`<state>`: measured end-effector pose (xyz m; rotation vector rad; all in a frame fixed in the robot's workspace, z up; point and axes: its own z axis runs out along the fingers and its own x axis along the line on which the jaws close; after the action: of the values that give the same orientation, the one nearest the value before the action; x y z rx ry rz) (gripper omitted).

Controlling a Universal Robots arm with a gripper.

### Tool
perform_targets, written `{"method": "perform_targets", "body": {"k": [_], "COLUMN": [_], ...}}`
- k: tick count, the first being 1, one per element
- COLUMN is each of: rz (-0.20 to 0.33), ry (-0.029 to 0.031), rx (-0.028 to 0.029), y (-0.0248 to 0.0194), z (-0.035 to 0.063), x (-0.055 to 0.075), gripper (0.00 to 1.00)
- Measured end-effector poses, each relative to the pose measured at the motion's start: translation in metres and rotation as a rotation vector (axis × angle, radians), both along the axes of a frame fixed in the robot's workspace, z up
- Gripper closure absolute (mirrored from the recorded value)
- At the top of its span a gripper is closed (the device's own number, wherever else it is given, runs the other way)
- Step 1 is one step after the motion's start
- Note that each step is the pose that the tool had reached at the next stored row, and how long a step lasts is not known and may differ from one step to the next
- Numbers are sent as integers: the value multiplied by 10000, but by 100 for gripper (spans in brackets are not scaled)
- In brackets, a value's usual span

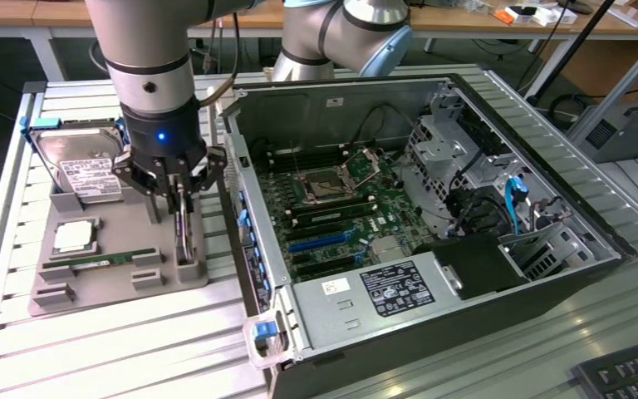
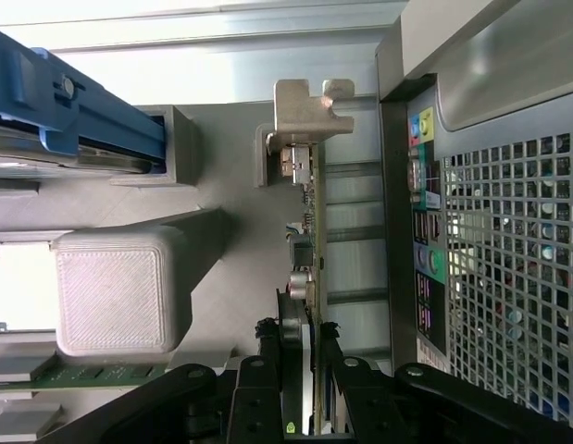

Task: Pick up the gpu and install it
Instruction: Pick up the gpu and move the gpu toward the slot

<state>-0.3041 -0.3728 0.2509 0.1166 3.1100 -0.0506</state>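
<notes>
Gpu pinched on edge at the tray

Gpu (image 1: 189, 231) (image 2: 309, 231) stands on edge in a slot of the tray (image 1: 109, 287), just beside the case (image 1: 585, 274), which leaves both faces free for a pinch. The gripper (image 1: 177, 193) (image 2: 303, 347) has closed to a narrow gap on the card, one finger on each face, well apart from the bracket (image 2: 305, 111). The fingers cover the gripped part, and the lower edge is out of sight. I cannot tell whether it is seated in the slot or just lifted
</notes>
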Motion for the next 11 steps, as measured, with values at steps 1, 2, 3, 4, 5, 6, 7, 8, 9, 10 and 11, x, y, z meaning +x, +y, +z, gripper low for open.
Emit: {"method": "perform_targets", "body": {"k": [1,2,3,4,5,6,7,8,9,10,11], "rz": [0,0,0,0,0,0,0,0,0,0,0], "ry": [1,1,0,-1,1,1,0,-1,-2,-1,0], "rx": [0,-1,0,0,-1,-1,0,1,1,0,0], "y": [0,0,0,0,0,0,0,0,0,0,0], "z": [3,7,9,11,15,19,22,25,27,31,34], "x": [0,0,0,0,0,0,0,0,0,0,0], "gripper": [73,73,73,73,73,73,73,73,73,73,73]}}
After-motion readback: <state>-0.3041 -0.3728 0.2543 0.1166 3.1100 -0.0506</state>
